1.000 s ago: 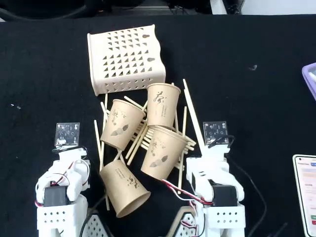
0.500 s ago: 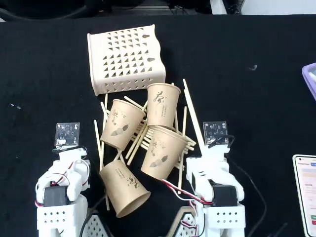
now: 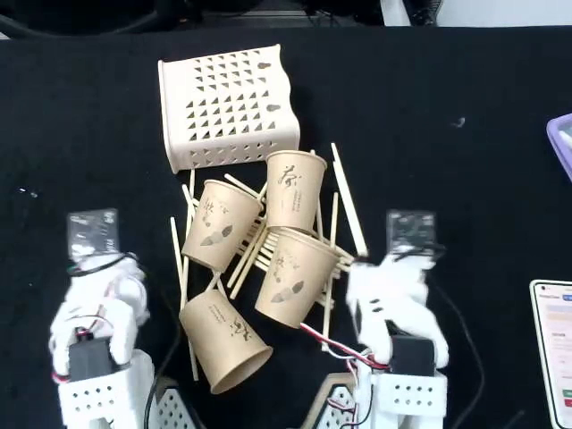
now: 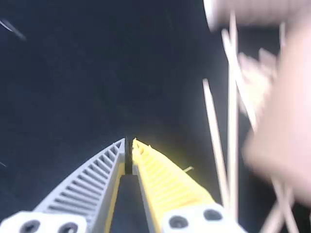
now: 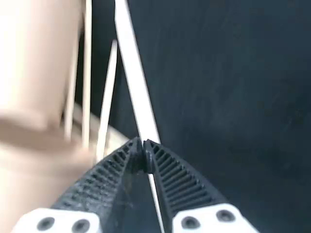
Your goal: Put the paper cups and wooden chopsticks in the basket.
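Both arms have just swung out from their rest pose, so the work only begins. The paper cups (image 3: 295, 277) and wooden chopsticks (image 3: 332, 219) lie heaped on the table (image 3: 465, 179), with the basket (image 3: 228, 107) at 12 o'clock. The left gripper (image 4: 129, 145) is pressed together and empty. The right gripper (image 5: 142, 145) is too, perhaps touching one long chopstick (image 5: 132, 82).

Robot lab bench: black-draped table (image 3: 483, 80), loose cables (image 3: 326, 344).

left arm (image 3: 94, 332): folded, near side, left of basket (image 3: 228, 107)
left gripper (image 4: 129, 144): jaws closed
right arm (image 3: 398, 313): folded, right of basket
right gripper (image 5: 144, 144): jaws closed
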Tool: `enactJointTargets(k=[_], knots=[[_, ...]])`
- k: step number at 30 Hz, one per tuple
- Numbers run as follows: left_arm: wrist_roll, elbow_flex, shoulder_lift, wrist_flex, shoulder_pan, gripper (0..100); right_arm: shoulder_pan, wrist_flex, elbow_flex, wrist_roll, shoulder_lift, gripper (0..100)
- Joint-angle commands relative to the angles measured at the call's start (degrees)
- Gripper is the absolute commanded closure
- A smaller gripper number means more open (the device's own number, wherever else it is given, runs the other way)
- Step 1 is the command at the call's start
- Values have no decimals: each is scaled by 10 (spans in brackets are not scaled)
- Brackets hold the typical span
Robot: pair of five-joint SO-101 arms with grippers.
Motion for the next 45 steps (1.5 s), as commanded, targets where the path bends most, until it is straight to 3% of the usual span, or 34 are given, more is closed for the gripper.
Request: enactJointTargets(k=[1,6,9,12,18,21,24,28,34,40,45], knots=[[1,-91,-1,-100,-47,963,46,-99,-51,6,-53,983],[2,-117,1,-229,-34,891,53,-181,-58,7,-53,982],[3,-100,1,-235,-1,796,30,-184,-109,5,-53,922],[5,-121,2,-202,0,796,-11,-136,-210,6,-51,877],[4,-254,41,-85,6,798,-107,-34,-446,6,-19,883],[4,-304,119,-55,5,798,-146,-18,-481,6,61,882],[5,-314,204,-80,6,798,-175,-44,-473,5,146,882],[6,-341,316,-118,5,797,-176,-119,-487,5,263,882],[7,-412,515,-131,27,797,-162,-148,-523,2,461,883],[39,-600,716,-117,67,796,-74,-256,-481,-76,610,882],[64,-801,913,-69,95,796,-69,-345,-419,-76,693,882]])
